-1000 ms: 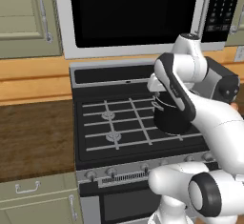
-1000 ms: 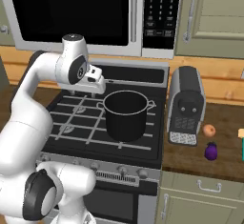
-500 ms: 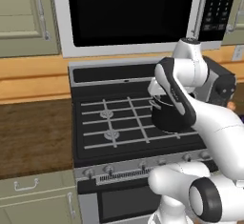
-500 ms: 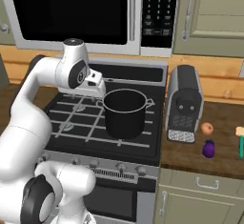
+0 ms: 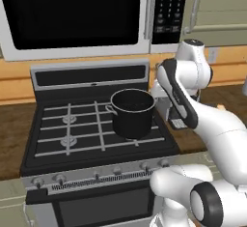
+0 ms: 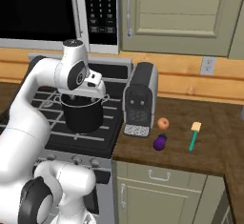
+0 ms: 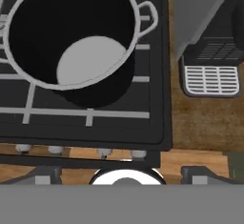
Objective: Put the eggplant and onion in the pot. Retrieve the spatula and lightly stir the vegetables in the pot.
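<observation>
The small, smooth eggplant point(image 6: 159, 143) beside the onion point(image 6: 163, 123) probably needs a grip across its middle; whether the gripper point(image 6: 93, 86) over the pot point(image 6: 84, 115) is open, I cannot tell.

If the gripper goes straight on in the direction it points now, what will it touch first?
Probably the stove top beside the pot, or the pot's near wall. The hand view looks down at the pot's right side, with the coffee machine further right. Depth is unclear, so this is a guess.
</observation>
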Tool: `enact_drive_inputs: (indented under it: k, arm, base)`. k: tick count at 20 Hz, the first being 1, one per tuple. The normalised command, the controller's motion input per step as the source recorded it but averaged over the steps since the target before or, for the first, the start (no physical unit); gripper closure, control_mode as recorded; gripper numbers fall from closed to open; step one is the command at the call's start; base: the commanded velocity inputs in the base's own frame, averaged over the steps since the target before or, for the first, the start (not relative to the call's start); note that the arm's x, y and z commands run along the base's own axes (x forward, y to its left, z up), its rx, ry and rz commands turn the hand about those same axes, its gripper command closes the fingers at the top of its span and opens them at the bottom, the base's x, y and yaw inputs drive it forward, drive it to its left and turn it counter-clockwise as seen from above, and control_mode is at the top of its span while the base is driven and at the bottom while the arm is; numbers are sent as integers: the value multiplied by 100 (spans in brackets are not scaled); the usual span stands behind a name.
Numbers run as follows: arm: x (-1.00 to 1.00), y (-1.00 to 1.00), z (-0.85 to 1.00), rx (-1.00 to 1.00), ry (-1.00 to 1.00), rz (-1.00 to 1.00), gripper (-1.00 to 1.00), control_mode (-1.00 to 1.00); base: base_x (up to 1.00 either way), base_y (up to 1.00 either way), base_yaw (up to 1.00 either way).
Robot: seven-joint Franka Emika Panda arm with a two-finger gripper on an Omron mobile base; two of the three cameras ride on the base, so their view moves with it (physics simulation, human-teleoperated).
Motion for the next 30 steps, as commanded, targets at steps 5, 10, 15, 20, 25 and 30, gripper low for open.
enact_drive_inputs:
  k: [5,10,15,20,25,30]
  arm:
    - [0,0,0,0,0,0,-100,100]
    - [0,0,0,0,0,0,-100,100]
    - [0,0,0,0,0,0,-100,100]
    - [14,-14,-15,0,3,0,-100,-100]
    - [37,-100,-88,0,15,-2,-100,-100]
    - [4,-100,-86,4,14,-8,-100,-100]
  base:
    - [9,-61,5]
    - [26,-13,2]
    - [3,-1,0]
    - [1,0,0]
    - [0,0,0]
    - [0,0,0]
